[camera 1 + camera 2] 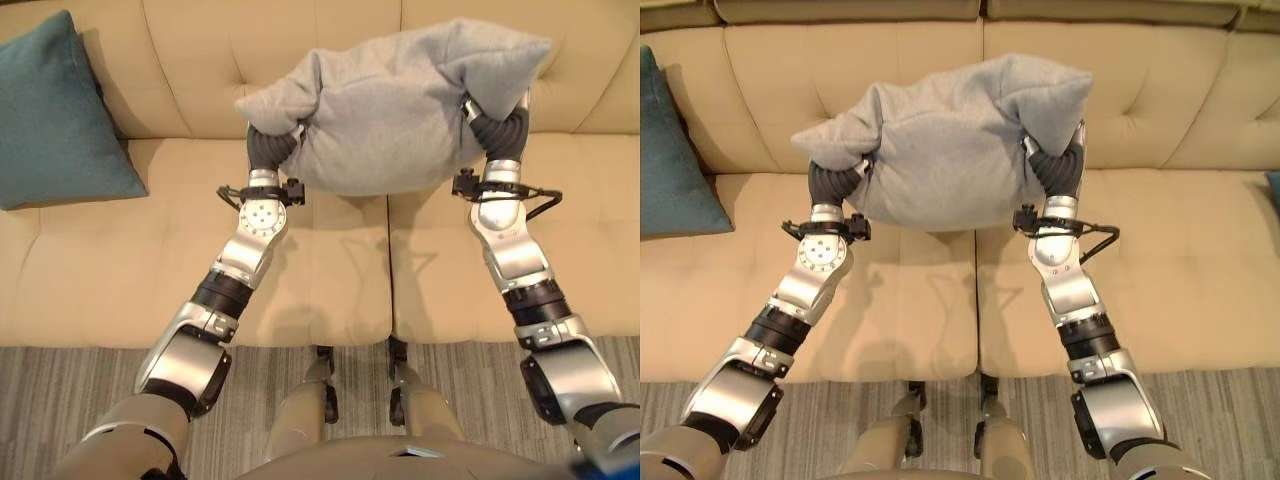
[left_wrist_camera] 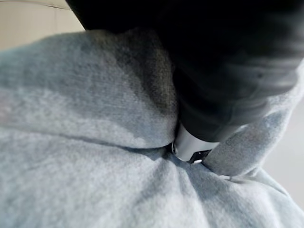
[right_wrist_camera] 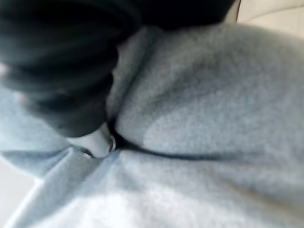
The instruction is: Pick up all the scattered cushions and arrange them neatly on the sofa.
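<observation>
A large grey cushion [image 1: 390, 110] hangs in the air in front of the sofa's backrest, squeezed between my two hands. My left hand [image 1: 270, 148] presses into its left end and my right hand [image 1: 500, 130] into its right end; the cloth bulges over both dark covers. Up close, the grey cloth [image 2: 71, 142] folds around my left hand [image 2: 228, 71], and likewise the cloth [image 3: 213, 118] wraps my right hand [image 3: 61, 61]. A teal cushion [image 1: 55, 110] leans upright against the backrest at the sofa's left end.
The beige sofa seat [image 1: 130, 270] lies bare below the held cushion, with a seam between two seat pads. A sliver of another teal thing [image 1: 1274, 185] shows at the far right. Grey striped carpet [image 1: 80, 390] runs along the sofa's front edge.
</observation>
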Available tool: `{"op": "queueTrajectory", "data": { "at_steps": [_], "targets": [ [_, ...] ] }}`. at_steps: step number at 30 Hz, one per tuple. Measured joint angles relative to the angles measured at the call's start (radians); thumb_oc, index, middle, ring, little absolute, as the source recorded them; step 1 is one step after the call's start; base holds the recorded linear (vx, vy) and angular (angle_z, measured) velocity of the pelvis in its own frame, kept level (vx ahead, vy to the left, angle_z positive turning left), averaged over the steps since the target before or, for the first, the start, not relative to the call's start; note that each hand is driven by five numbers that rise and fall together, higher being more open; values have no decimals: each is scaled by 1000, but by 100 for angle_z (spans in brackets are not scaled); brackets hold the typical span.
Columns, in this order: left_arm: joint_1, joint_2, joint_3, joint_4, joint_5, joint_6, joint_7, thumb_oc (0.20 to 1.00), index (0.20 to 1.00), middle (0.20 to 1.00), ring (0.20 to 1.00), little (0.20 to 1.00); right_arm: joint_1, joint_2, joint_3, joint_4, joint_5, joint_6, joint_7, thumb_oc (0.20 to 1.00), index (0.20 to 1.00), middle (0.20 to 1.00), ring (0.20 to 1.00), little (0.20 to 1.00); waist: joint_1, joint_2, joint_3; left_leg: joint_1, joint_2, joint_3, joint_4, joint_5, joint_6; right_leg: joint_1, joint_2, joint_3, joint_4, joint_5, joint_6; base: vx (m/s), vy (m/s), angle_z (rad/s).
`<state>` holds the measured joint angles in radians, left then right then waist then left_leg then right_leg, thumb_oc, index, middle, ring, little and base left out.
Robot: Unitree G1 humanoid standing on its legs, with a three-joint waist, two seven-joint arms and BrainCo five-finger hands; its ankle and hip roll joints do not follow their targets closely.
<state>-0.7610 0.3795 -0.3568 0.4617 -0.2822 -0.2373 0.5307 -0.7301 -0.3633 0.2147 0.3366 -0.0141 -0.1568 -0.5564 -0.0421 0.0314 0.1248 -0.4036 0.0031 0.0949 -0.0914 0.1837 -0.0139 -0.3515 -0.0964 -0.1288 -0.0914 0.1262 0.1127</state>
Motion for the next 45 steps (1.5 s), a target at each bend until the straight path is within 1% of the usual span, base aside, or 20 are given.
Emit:
{"op": "queueTrajectory", "data": {
  "at_steps": [1,2,3,6,10,15,19,24,25,26,27,30,31,34,35,38,39,42,44,45],
  "targets": [
    [-33,3,-8,23,0,0,7,200,200,200,200,200,-42,-4,11,38,0,1,-6,200,200,200,200,200,2,7,0,-17,2,0,0,1,-1,-20,2,-5,0,3,-1,-71,-16,-4],
    [-117,30,-27,88,0,-2,24,200,200,200,200,200,-128,-14,35,115,0,3,-21,200,200,200,200,200,4,18,0,-65,9,1,0,5,-6,-69,8,-6,0,8,-4,-16,-7,-6],
    [-153,46,-31,113,-1,-2,24,200,200,200,200,200,-150,-14,40,132,1,11,-29,200,200,200,200,200,6,19,0,-96,13,1,0,11,-10,-100,13,-7,0,17,-12,-6,-11,-6],
    [-150,61,-40,114,-2,-2,25,200,200,200,200,200,-142,-23,65,136,1,14,-38,200,200,200,200,200,7,21,1,-119,16,1,0,11,-10,-127,15,-6,0,17,-12,14,-17,-6],
    [-106,28,-39,97,-2,-2,26,200,200,200,200,200,-79,-28,66,133,13,16,-38,200,200,200,200,200,5,20,1,-110,16,2,0,11,-10,-121,14,-9,1,17,-12,-1,-5,-1],
    [-70,1,-33,84,-2,-1,39,200,200,200,200,200,-2,20,65,113,31,20,-39,200,200,200,200,200,-13,20,1,-81,18,2,0,11,-10,-96,15,-13,1,16,-11,9,-15,-3],
    [-35,-2,-23,49,-2,-1,43,200,200,200,200,200,14,17,64,100,31,20,-39,200,200,200,200,200,-22,20,1,-82,19,1,0,11,-10,-97,16,-14,0,8,-1,-19,-2,0],
    [-29,-2,-28,50,-2,-7,41,200,200,200,200,200,6,-7,69,131,28,20,-39,200,200,200,200,200,-18,20,1,-136,28,-12,0,5,-17,-152,26,-16,1,15,-12,-7,-7,-2],
    [-30,0,-27,50,-2,-15,38,357,357,357,357,357,-24,-22,84,165,23,20,-39,200,200,200,200,200,-18,20,1,-150,28,-13,0,7,-17,-166,26,-16,1,18,-15,-12,-32,1],
    [-33,-2,-27,50,-3,-22,35,1000,1000,1000,1000,1000,-49,-38,91,184,12,20,-38,395,395,395,395,395,-17,20,0,-162,28,-18,0,8,-19,-177,26,-19,1,20,-17,-15,-28,4],
    [-34,-1,-26,50,-3,-31,35,1000,1000,1000,1000,1000,-64,-46,89,194,8,20,-39,1000,1000,1000,1000,1000,-14,21,-2,-171,28,-22,0,11,-22,-185,26,-22,1,21,-18,-16,-39,6],
    [-58,1,-27,77,-3,-39,31,1000,1000,1000,1000,1000,-152,-98,113,286,7,34,-36,1000,1000,1000,1000,1000,2,20,-2,-175,29,-23,0,12,-22,-190,27,-24,4,24,-23,-16,-45,2],
    [-100,9,-30,116,-4,-40,24,1000,1000,1000,1000,1000,-210,-124,134,331,7,42,-35,1000,1000,1000,1000,1000,7,19,-3,-177,30,-26,0,14,-24,-190,29,-26,5,24,-22,-9,-72,8],
    [-255,97,-35,221,-13,-35,11,1000,1000,1000,1000,1000,-376,-241,205,438,9,78,-20,1000,1000,1000,1000,1000,8,19,-3,-194,33,-51,1,34,-51,-192,32,-54,5,24,-22,-2,-49,21],
    [-288,160,-35,250,-22,-35,9,1000,1000,1000,1000,1000,-427,-291,232,442,8,85,-13,1000,1000,1000,1000,1000,14,18,-4,-190,36,-52,6,35,-52,-183,35,-54,5,23,-22,2,-38,16],
    [-376,274,-72,480,-37,-13,-51,1000,1000,1000,1000,1000,-519,-333,290,586,34,90,22,1000,1000,1000,1000,1000,14,17,-4,-160,38,-52,9,35,-52,-149,35,-73,5,23,-22,14,-23,6],
    [-379,289,-66,512,-64,-7,-54,1000,1000,1000,1000,1000,-518,-353,290,613,52,98,32,1000,1000,1000,1000,1000,14,17,-4,-146,39,-53,9,35,-52,-130,37,-80,5,23,-21,26,-9,16],
    [-335,343,-38,496,-102,-2,-93,1000,1000,1000,1000,1000,-493,-386,235,623,115,107,53,1000,1000,1000,1000,1000,19,12,-6,-101,39,-58,5,35,-52,-79,38,-85,5,7,-1,35,5,14],
    [-252,352,-5,374,-101,-7,-97,1000,1000,1000,1000,1000,-401,-411,173,561,130,107,56,1000,1000,1000,1000,1000,29,6,-9,-72,40,-65,2,35,-52,-48,38,-95,6,-1,9,36,2,9],
    [-187,362,13,292,-100,-4,-99,1000,1000,1000,1000,1000,-331,-418,154,505,130,107,68,1000,1000,1000,1000,1000,31,-7,-18,-61,40,-67,1,27,-63,-36,38,-95,6,-16,14,36,0,6]
  ]
}}
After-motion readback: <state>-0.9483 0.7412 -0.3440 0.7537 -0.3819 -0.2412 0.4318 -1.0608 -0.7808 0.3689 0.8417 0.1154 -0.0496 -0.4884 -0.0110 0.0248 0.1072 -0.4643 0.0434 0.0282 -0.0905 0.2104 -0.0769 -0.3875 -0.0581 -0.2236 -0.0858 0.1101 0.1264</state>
